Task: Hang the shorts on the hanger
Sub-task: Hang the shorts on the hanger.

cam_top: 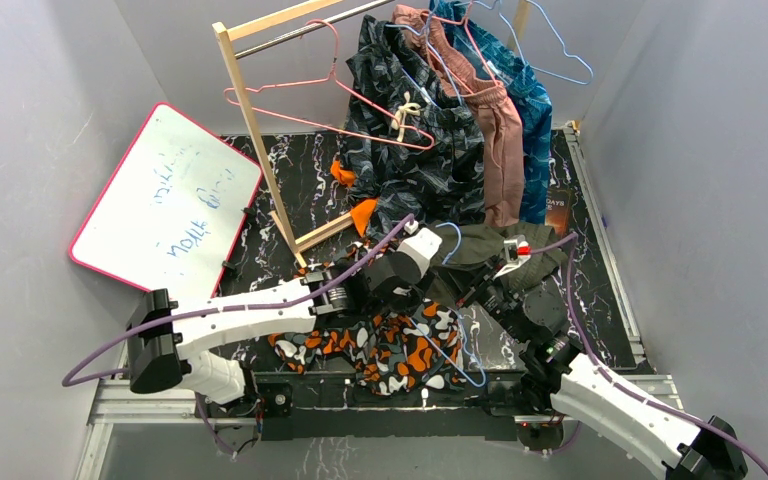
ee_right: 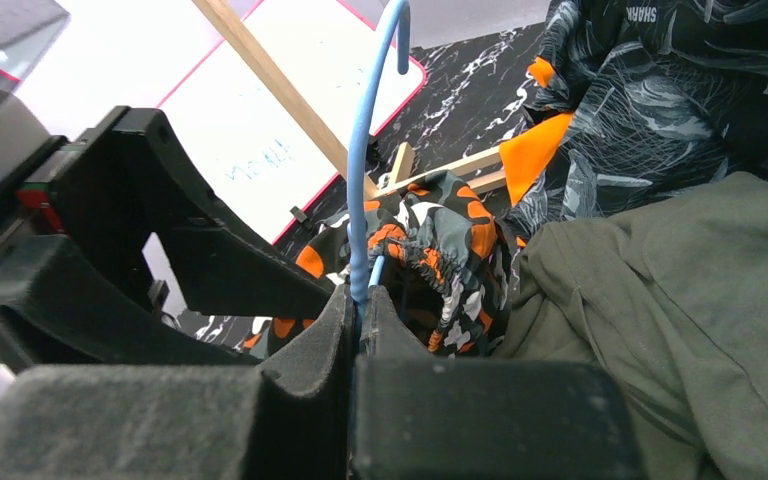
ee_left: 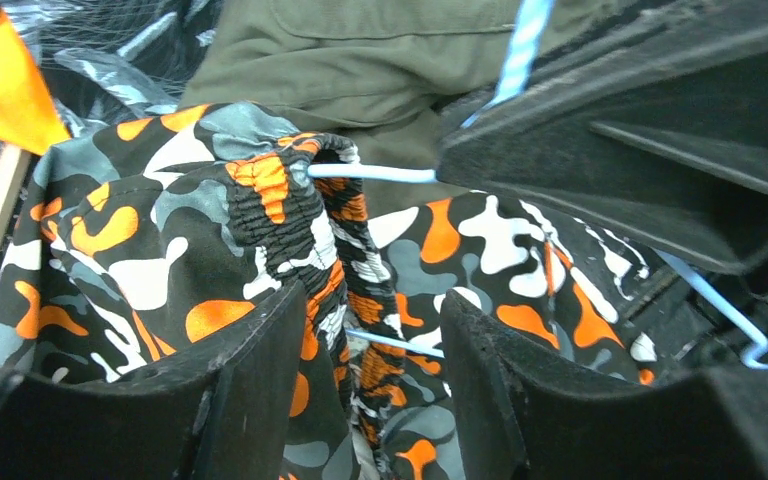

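Shorts [cam_top: 390, 350] lie bunched on table [cam_top: 600, 300] nr front edge, btwn arms. Soft, light, floppy, so I'd take the thick elastic waistband. L gripper [ee_left: 375, 390] open, straddling that band. R gripper [ee_right: 360, 310] pinched on hanger [ee_right: 360, 200] neck; wire thin, prob springy.

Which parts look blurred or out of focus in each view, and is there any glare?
Left wrist: the near fingers are dark and soft-edged, the shorts sharp. Right wrist: the whiteboard is washed out, the hanger crisp. Top external: even, soft light, no strong glare.
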`<move>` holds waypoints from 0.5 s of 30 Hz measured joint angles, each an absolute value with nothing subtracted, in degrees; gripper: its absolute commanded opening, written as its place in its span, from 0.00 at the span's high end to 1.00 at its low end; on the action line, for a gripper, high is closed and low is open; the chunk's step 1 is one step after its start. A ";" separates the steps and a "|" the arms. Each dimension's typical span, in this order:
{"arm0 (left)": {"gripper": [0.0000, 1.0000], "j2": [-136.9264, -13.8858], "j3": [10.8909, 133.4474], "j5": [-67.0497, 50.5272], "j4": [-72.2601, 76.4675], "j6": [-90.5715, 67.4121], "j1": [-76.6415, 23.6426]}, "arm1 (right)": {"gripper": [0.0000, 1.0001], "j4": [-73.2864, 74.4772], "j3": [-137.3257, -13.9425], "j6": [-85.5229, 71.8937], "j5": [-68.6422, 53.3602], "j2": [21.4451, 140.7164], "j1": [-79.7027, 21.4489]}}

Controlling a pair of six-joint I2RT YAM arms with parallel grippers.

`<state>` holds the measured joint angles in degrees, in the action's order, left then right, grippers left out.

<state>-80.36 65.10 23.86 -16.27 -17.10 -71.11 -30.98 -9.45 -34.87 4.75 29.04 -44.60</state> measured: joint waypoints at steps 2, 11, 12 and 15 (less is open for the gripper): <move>0.46 -80.93 65.08 25.63 -16.27 -17.12 -71.11 | 1.00 -31.38 -9.45 -35.03 4.73 29.10 -44.60; 0.46 -83.59 64.23 33.74 -15.94 -17.08 -71.11 | 1.00 -32.75 -9.45 -36.10 4.27 29.54 -44.60; 0.46 -84.12 64.23 34.33 -15.90 -17.06 -71.11 | 1.00 -33.08 -9.45 -36.21 4.16 29.74 -44.60; 0.44 -84.27 64.23 34.57 -15.92 -17.06 -71.11 | 1.00 -34.33 -9.23 -36.69 3.60 30.46 -44.60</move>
